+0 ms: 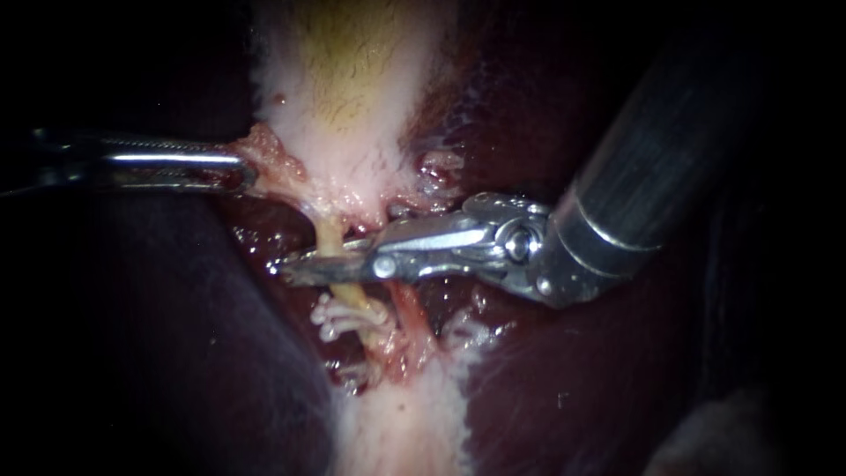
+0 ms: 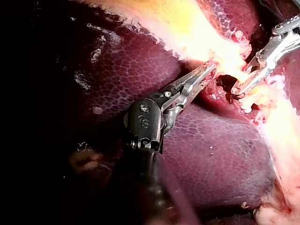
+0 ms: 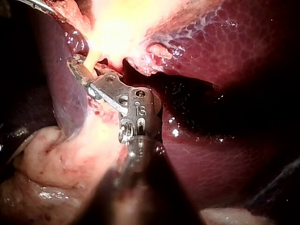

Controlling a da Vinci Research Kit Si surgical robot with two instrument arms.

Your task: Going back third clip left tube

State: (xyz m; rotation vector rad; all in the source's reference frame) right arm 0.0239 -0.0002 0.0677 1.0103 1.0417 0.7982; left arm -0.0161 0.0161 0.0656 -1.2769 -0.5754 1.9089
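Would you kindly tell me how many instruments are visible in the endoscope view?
2. The left instrument enters from the left, its tip at reddish tissue beside the gallbladder; the right instrument enters from the upper right, its tip across the left tube above white clips.

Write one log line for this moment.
left instrument: shut on tissue | right instrument: at left tube, near clips

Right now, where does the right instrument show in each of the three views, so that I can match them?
Endoscope view: the right instrument enters from the upper right, its tip across the left tube.
Left wrist view: right instrument lies ahead of the left instrument, just beyond its tip.
Right wrist view: the view's own instrument, tip at pale tissue by the gallbladder.
Shared landmark: the pale gallbladder.
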